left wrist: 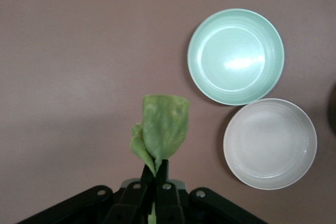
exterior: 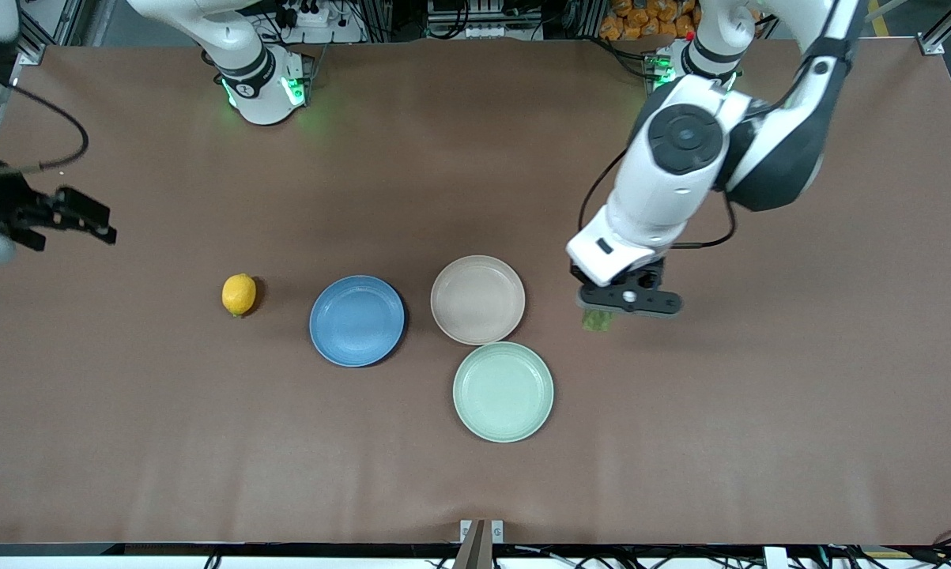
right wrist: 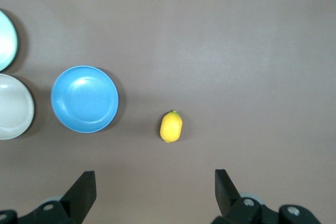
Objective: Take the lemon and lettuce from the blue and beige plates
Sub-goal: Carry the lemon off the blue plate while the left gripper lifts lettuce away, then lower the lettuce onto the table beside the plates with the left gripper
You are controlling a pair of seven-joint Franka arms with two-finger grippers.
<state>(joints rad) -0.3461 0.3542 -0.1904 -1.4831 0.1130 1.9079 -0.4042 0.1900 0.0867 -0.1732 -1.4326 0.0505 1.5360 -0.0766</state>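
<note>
Both plates, blue plate point(exterior: 356, 320) and beige plate point(exterior: 477, 299) at mid-frame, sit bare. My left gripper point(exterior: 611, 310), right of centre, pinches the lettuce point(left wrist: 161, 129) over the table. The lemon point(exterior: 239, 295) lies left of the blue plate; my right gripper point(exterior: 64, 215) waits spread at the left edge. Next, I judge: lower and release the leaf.

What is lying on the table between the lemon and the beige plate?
The blue plate lies between the lemon and the beige plate, with bare table on both sides of it. It is empty. The front view shows this best.
</note>
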